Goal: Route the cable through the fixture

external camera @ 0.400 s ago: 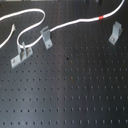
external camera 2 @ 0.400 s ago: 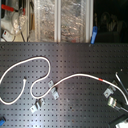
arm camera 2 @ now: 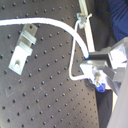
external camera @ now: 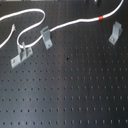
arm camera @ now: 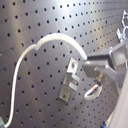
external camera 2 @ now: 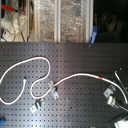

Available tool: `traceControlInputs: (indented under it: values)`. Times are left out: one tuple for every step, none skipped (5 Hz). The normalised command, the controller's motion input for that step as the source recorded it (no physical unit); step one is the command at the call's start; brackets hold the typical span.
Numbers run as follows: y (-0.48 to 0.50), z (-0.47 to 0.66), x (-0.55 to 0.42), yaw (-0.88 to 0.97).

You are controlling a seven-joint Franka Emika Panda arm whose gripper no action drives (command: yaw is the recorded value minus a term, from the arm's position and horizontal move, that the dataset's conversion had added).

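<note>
First exterior view vs 0.4 s ago: no shift I can detect. The worktop (external camera: pixel 75 95) layout is the same, and the cable (external camera: pixel 75 22) run looks identical in both exterior views. So there's no routing progress in this interval.

- Cable: it passes beyond the fixture (external camera: pixel 116 32), toward the first exterior view's top, clearly apart from it and not threaded. It leaves that frame above the fixture.
- End effector (arm camera 2: pixel 95 70): in the second wrist view it looks clamped on the cable, with a small slack loop hanging next to the fingers. It isn't identifiable in the first exterior view.
- Fixture: it stands empty. In the first wrist view it sits near the held loop, not touching.
- Other two clips, well off to the first exterior view's left of the fixture: the slanted clip (external camera: pixel 45 36) has the cable running by it, and the two-post clip (external camera: pixel 21 56) is farther out.
- Red band (external camera: pixel 102 17): near the fixture, up and to the first exterior view's left, in the same spot as before.

My read: the grasp is set and the arm is pausing or moving very slowly. The held section has yet to be brought down across the fixture.
</note>
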Motion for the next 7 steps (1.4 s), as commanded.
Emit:
traceControlInputs:
  values:
    - [-0.118,0.26,-0.256,0.0]
    - [-0.128,0.27,-0.273,0.0]
    - [-0.083,0.06,-0.366,0.31]
    - [-0.013,0.02,-0.033,0.0]
    - [-0.165,0.11,-0.461,-0.07]
    - [-0.112,0.04,-0.492,0.03]
    - [0.038,0.01,-0.436,0.18]
